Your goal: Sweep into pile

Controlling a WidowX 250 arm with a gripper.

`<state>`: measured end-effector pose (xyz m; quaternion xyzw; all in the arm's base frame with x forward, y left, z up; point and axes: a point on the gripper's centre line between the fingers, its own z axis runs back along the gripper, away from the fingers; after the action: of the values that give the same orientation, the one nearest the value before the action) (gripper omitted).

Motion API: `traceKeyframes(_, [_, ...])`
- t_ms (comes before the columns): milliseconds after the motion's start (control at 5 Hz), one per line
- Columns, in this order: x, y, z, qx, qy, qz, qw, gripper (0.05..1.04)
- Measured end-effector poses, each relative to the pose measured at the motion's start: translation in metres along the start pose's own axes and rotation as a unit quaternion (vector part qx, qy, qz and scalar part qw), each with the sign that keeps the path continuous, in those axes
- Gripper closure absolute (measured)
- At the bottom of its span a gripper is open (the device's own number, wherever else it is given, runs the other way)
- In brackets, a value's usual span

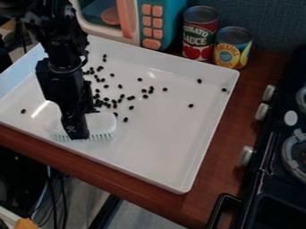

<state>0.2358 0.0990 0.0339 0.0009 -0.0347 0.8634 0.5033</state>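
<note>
Holds the brush (103, 123) in the gripper (77, 135), over the left part of the tray (158, 147), near its near edge and toward its left corner. Pinches the brush between the fingers (76, 126), with the bristles facing down. Has black beans (106, 99) scattered in the tray, most of them loosely grouped between the gripper and the tray's middle, a few just beside the brush. Has other black beans spread singly toward the right edge and the far right corner, and a lone one near the left corner. Rests the tray on the wooden table (218, 134). Lines up a toy microwave (133, 20), a red can (199, 33) and a yellow-and-blue can (232, 48) beyond the far edge. Has a black stove (269, 172) at the table's right edge.
</note>
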Motion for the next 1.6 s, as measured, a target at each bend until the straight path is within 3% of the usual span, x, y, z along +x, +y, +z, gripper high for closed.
traceKeyframes(200, [0.0,0.002,-0.004,0.008,-0.001,0.002,1.0,0.388])
traceKeyframes(800, [-0.002,-0.006,-0.006,-0.005,-0.003,0.003,1.0,0.398])
traceKeyframes(1200, [-0.017,-0.036,-0.006,0.0,-0.005,-0.014,0.9999,0.398])
traceKeyframes(1600, [-0.025,-0.063,-0.009,0.012,-0.031,-0.04,0.9986,0.398])
